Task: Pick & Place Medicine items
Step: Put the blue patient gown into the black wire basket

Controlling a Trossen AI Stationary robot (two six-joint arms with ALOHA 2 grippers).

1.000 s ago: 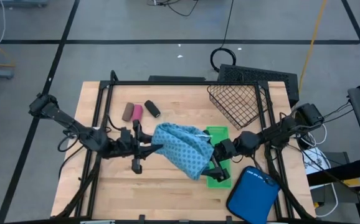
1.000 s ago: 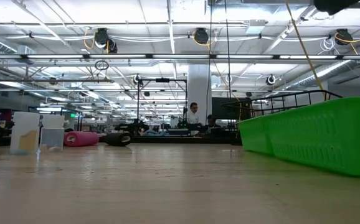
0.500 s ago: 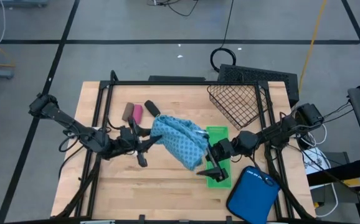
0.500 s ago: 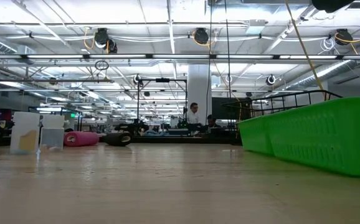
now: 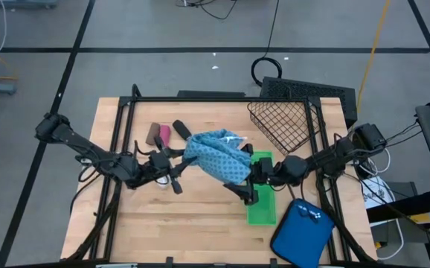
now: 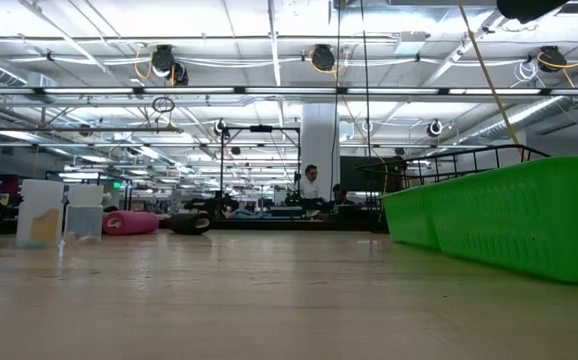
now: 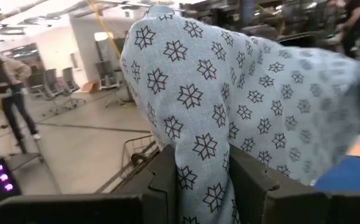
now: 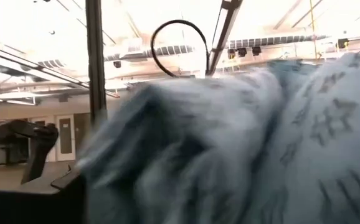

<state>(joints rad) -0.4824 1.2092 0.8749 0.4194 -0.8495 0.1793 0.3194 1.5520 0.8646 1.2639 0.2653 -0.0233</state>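
Observation:
The teal-blue patterned pouch (image 5: 216, 155) hangs in the air above the table's middle, between my two grippers. My left gripper (image 5: 178, 167) is at its left end and shut on it; the left wrist view shows the pouch (image 7: 230, 93) rising between that gripper's fingers. My right gripper (image 5: 249, 182) is at its right end, over the green tray's left edge; the right wrist view is filled by the blurred pouch (image 8: 242, 137). The brown roll (image 5: 153, 133), pink roll (image 5: 164, 134) and black roll (image 5: 181, 130) lie on the table behind the left gripper. My left gripper pinches a fold of the pouch's left end (image 7: 202, 180) between its two fingers (image 7: 162, 183), coming level from the table's left. The pouch is lifted clear and bulges beyond the fingers. My right gripper reaches, open, for the pouch's right end (image 5: 243, 173) from the table's right; the cloth hides part of the fingers.
The long green tray (image 5: 261, 195) lies below the right gripper and shows as a green wall (image 6: 509, 215) in the low view. A wire basket (image 5: 282, 123) stands at the far right. The smooth blue case (image 5: 300, 232) lies at the near right. Bare wood stretches along the near left.
Both grippers have moved toward the table's far edge, and the pouch with them. The right gripper is still over the tray. The pouch now hangs more bunched and farther back than a second ago.

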